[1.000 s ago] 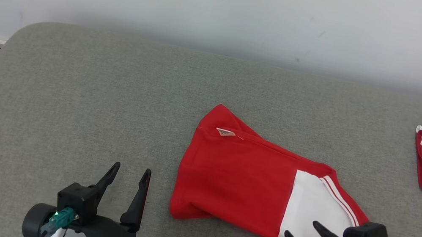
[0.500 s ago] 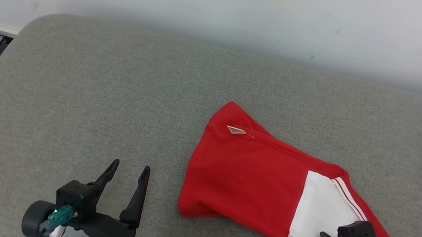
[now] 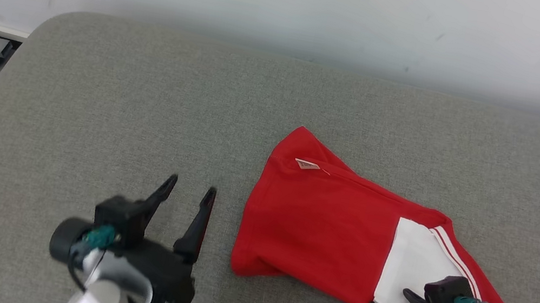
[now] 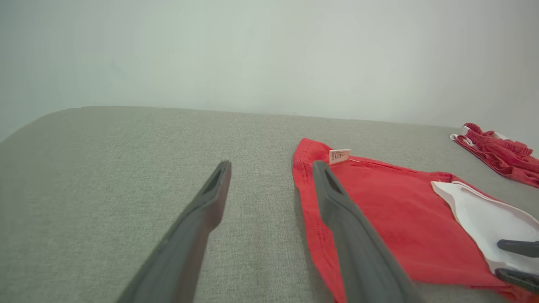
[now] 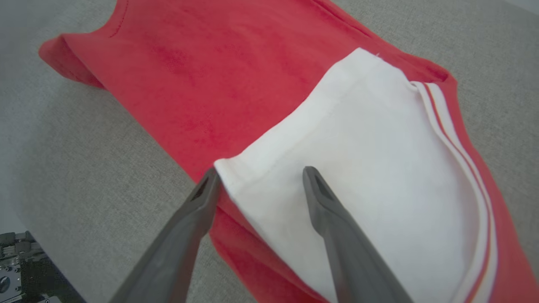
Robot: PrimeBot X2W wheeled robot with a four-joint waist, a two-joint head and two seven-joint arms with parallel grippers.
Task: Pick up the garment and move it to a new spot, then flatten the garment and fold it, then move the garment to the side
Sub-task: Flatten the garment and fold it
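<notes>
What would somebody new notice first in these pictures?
The bright red garment with its white panel, lying right of centre on the grey padded surface. Next, the open right gripper poised over that white panel, and the open left gripper off the garment's left edge.

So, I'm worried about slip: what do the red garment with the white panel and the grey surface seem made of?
Red garment: soft matte knit, perhaps cotton jersey; it drapes limply, with stitched hems. Grey surface: coarse woven upholstery cloth, likely padded; visible weave, rounded corner.
</notes>
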